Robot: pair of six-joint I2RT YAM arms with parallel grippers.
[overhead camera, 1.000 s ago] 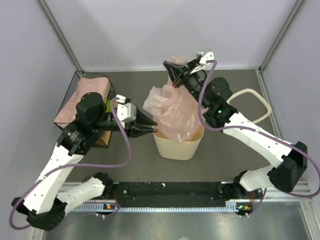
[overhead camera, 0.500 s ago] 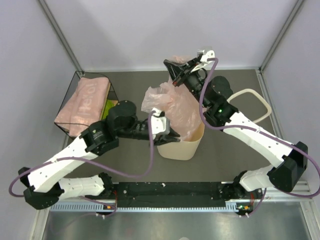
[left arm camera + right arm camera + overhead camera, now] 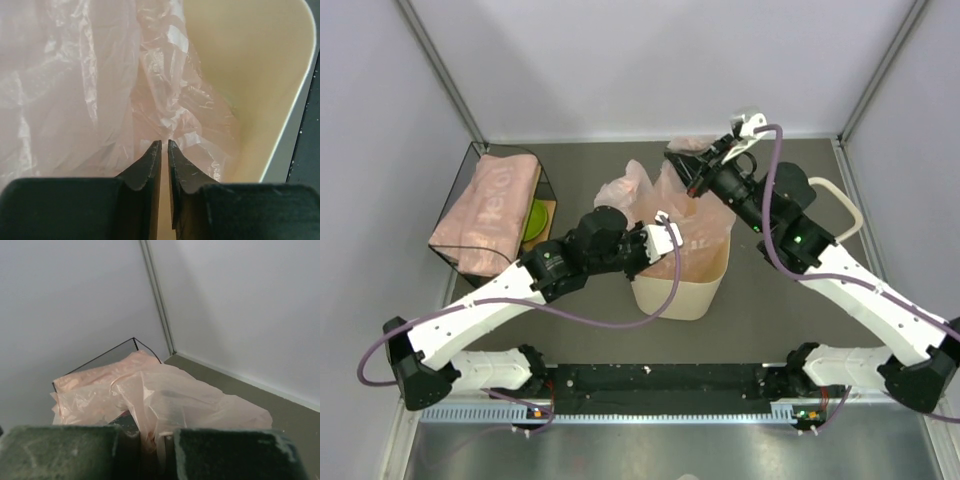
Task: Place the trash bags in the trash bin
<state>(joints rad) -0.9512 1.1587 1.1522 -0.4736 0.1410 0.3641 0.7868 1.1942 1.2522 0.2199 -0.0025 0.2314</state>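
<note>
Now trash bag (image 3: pixel 642 190) hangs upright into trash bin (image 3: pixel 680 298), right tool (image 3: pixel 150 437) clenching top; left tool (image 3: pixel 164 145) state unclear

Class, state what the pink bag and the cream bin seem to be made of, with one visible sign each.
Trash bag: thin translucent plastic film, glossy; it crinkles and light shows through. Trash bin: probably moulded plastic, smooth cream wall with a rounded rim.
</note>
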